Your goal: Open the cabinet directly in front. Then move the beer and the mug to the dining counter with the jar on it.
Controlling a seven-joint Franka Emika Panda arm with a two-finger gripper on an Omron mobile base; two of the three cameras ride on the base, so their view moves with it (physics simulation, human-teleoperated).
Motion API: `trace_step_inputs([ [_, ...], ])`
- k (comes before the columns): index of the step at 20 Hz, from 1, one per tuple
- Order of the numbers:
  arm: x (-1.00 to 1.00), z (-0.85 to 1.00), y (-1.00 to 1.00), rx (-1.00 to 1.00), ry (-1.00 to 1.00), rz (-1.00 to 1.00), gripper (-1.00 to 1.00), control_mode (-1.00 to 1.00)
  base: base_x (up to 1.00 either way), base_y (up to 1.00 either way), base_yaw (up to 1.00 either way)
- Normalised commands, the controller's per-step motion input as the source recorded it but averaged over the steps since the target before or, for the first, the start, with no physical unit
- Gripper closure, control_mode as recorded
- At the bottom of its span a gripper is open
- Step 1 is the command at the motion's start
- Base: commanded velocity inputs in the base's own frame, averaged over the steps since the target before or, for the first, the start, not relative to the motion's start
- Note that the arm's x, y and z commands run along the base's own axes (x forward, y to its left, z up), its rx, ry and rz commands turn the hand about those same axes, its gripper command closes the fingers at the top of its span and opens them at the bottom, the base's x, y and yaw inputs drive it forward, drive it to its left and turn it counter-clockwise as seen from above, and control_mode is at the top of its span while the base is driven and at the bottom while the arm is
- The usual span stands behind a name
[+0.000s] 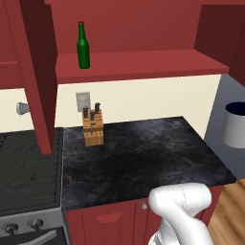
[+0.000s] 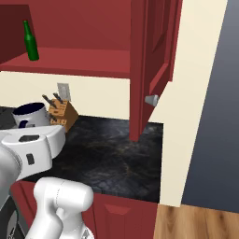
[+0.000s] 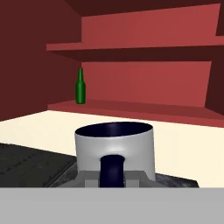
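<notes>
The red cabinet (image 1: 139,64) stands open, its left door (image 1: 40,72) and right door (image 2: 149,60) swung outward. The green beer (image 1: 83,46) stands upright on the lower shelf at the left, also visible as beer (image 2: 31,41) and beer (image 3: 80,86). The white-grey mug (image 3: 114,148) with a navy inside sits right in front of the hand, lifted off the worktop. My gripper (image 3: 113,177) is shut on its dark handle. This mug (image 1: 234,124) hangs at the right edge of the left base view, and the mug (image 2: 30,114) shows above my forearm. The dining counter and jar are out of view.
A wooden knife block (image 1: 93,127) stands at the back of the black worktop (image 1: 143,158). A stove (image 1: 24,172) adjoins it on the left. A cream wall end (image 2: 186,116) bounds the worktop on the right, with wood floor (image 1: 232,210) beyond.
</notes>
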Motion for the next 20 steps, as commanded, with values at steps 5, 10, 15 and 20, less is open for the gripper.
trace_step_inputs([
  [5, 0.00, 0.00, 0.00, 0.00, 0.00, 0.00, 1.00, 1.00, -0.40, 0.05, 0.32],
  [10, 0.00, 0.00, 0.00, 0.00, 0.00, 0.00, 1.00, 1.00, -0.15, 0.11, 0.43],
  [15, 0.00, 0.00, 0.00, 0.00, 0.00, 0.00, 1.00, 1.00, 0.05, -0.01, 0.59],
  [20, 0.00, 0.00, 0.00, 0.00, 0.00, 0.00, 1.00, 1.00, 0.63, -0.20, 0.63],
])
